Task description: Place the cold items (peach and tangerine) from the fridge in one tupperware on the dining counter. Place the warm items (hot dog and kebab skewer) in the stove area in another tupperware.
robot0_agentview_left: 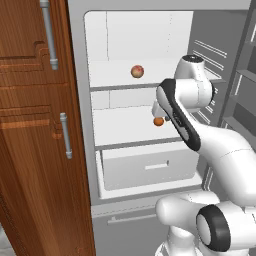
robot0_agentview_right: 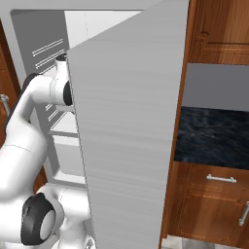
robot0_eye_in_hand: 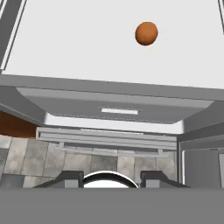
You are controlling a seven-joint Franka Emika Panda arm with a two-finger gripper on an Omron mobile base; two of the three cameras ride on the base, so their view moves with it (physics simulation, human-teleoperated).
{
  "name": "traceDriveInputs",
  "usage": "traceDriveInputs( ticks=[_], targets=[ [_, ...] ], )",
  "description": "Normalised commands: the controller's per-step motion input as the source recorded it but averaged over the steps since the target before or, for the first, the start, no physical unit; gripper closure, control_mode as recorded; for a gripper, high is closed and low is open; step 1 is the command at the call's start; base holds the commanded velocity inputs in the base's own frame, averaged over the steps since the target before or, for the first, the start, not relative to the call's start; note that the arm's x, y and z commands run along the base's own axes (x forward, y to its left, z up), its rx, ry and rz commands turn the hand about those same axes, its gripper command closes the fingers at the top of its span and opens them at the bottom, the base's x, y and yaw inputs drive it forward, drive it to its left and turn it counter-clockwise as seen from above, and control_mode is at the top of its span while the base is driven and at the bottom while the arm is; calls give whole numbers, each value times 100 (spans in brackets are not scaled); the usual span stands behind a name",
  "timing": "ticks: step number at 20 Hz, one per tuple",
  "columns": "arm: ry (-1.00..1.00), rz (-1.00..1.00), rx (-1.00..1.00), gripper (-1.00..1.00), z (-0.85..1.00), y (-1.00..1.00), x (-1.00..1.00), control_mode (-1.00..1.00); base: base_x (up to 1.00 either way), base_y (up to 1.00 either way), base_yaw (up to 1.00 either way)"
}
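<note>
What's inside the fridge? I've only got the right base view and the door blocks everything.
Observer: Two fruits. The peach sits on the upper shelf.
Operator: And the tangerine?
Observer: The tangerine lies on the shelf below, just above the drawer.
Operator: Anything gripped?
Observer: No. In the hand view the gripper is open and empty. The tangerine lies well ahead of it, untouched.
</note>
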Motion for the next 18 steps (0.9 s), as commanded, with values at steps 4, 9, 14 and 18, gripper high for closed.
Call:
traceDriveInputs(
  ticks=[4,9,14,18],
  targets=[
    [-6,0,0,-100,0,0,-22,-100,0,0,0],
    [-22,-4,2,-100,-26,-27,-54,-100,0,0,0],
    [-14,-6,2,-100,-33,-45,-23,-100,0,0,0],
    [0,-3,0,-100,-18,-6,32,-100,0,0,0]
  ],
)
